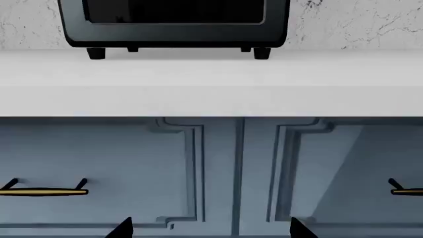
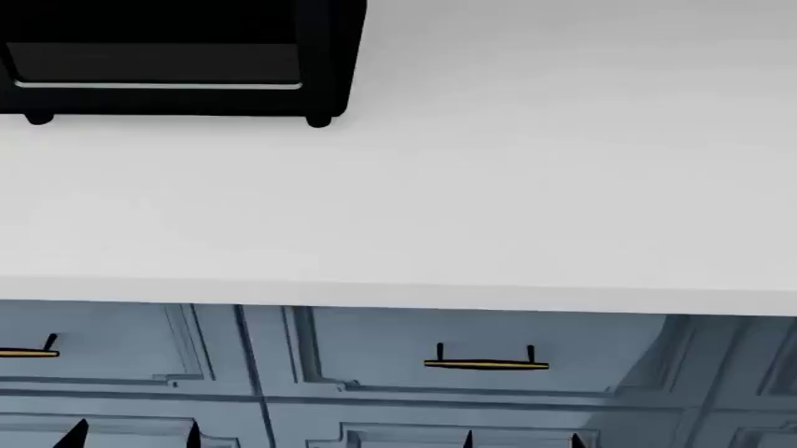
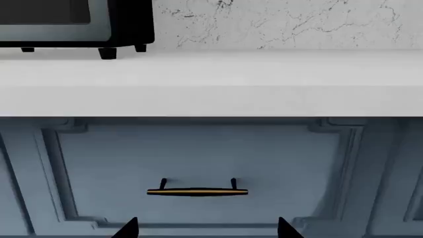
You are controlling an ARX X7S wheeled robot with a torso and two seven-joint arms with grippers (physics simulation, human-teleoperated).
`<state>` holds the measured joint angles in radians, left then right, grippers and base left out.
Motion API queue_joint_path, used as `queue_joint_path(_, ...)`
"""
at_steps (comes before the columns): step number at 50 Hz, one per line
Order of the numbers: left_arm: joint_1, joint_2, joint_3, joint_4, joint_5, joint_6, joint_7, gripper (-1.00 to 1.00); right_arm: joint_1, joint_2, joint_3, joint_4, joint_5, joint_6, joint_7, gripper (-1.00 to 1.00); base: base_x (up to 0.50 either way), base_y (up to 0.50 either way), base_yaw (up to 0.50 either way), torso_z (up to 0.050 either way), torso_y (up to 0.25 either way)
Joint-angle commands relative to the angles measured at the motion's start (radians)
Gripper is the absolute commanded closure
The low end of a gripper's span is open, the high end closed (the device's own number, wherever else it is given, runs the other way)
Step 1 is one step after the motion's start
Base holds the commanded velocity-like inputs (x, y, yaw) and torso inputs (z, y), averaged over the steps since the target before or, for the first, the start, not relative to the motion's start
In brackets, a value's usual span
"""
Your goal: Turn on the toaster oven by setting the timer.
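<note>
1 toaster oven [image 2: 187,56] – 2 drawer handles [image 2: 486,363].

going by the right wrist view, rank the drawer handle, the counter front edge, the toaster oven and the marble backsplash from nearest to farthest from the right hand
1. Drawer handle: on the blue drawer front, just ahead of the right hand, below the counter.
2. Counter front edge: above the drawer.
3. Toaster oven: standing back on the counter, off to the left.
4. Marble backsplash: the wall behind the oven, farthest.
</note>
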<state>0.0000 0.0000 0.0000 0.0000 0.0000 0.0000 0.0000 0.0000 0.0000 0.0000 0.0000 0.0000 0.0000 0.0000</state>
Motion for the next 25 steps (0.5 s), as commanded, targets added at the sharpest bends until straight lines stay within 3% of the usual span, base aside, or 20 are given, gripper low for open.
queue_joint_path(1,-0.004,-0.017,0.021,-0.015,-0.017,0.011,-0.02,-1.0,0.006,0.011,-0.015,0.02,0.012,-0.014,0.015,-1.0,0.0,0.0,0.0,0.0,0.0)
queue_joint_path(7,0.043,-0.04,0.046,0.045,-0.032,0.035,-0.046,-1.0,0.021,0.032,-0.057,0.035,0.019,-0.026,0.045,-1.0,0.0,0.0,0.0,0.0,0.0)
queue_joint_path(8,0.058,-0.041,0.036,0.065,-0.089,0.047,-0.021,-1.0,0.024,0.032,-0.064,0.04,0.019,-0.024,0.048,-1.0,0.0,0.0,0.0,0.034,0.0)
queue_joint_path(13,0.068,-0.061,0.06,0.148,-0.073,0.0,-0.038,-1.0,0.032,0.045,-0.087,0.01,0.012,0.013,0.068,-1.0,0.0,0.0,0.0,0.05,0.0)
queue_joint_path(25,0.05,-0.075,0.065,0.119,-0.139,-0.014,-0.038,-1.0,0.063,0.062,-0.123,0.031,0.016,0.025,0.092,-1.0,0.0,0.0,0.0,0.05,0.0)
